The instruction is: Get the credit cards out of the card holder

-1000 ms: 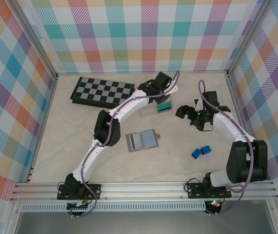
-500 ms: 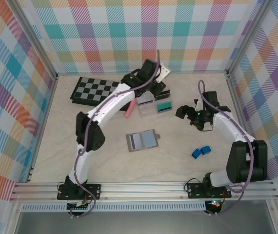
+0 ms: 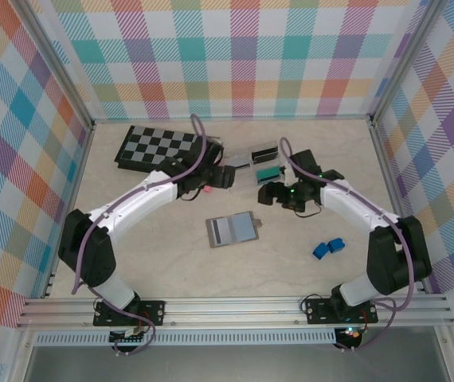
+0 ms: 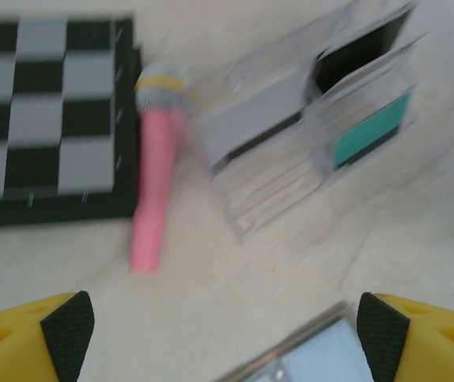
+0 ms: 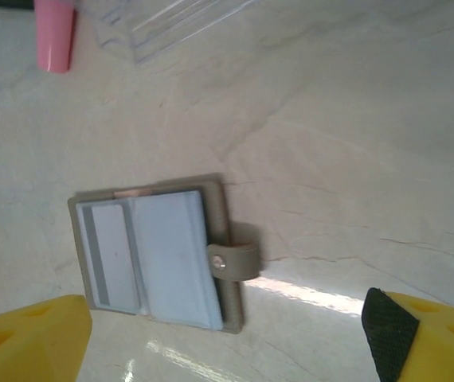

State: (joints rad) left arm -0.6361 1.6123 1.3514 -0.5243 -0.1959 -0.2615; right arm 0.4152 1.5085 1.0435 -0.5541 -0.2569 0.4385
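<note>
Left wrist view puts the left gripper [image 4: 225, 341] with its jaws spread wide and nothing between them, hanging over the table [image 4: 235, 278]. Just ahead lie a pink toy microphone and a clear box [image 4: 291, 151]. A teal card [image 4: 370, 131] and a black card [image 4: 362, 56] stand in the box. From the right wrist, the right gripper [image 5: 223, 334] is likewise wide and empty. It hangs above the card holder [image 5: 159, 255], which lies open and flat on the table, apart from the box.
</note>
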